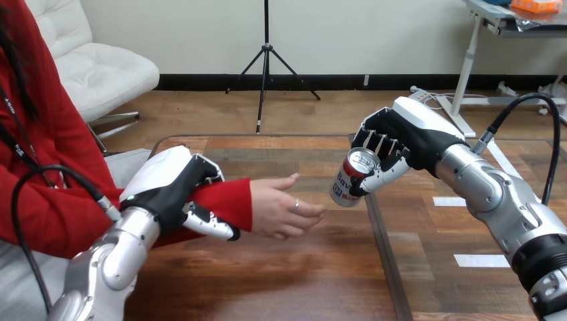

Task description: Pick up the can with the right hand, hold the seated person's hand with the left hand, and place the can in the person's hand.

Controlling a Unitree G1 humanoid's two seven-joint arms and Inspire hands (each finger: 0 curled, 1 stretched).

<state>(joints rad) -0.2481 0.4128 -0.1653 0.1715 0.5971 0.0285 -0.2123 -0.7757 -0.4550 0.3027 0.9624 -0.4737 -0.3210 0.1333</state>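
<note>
A silver can (353, 177) with a red and blue label hangs tilted above the wooden table (294, 274), its top facing me. My right hand (391, 144) is shut on it, fingers and thumb curled round its body. A short way left of the can, the person's hand (281, 204) reaches out over the table, thumb uppermost, fingers loosely bent, holding nothing. My left hand (175, 190) is wrapped round the person's forearm in its red sleeve (224, 200), fingers over the top and thumb along the near side. A small gap separates the can from the person's fingertips.
A seam (381, 247) runs front to back down the table just right of the person's hand. White tape marks (478, 261) lie on the table's right part, under my right forearm.
</note>
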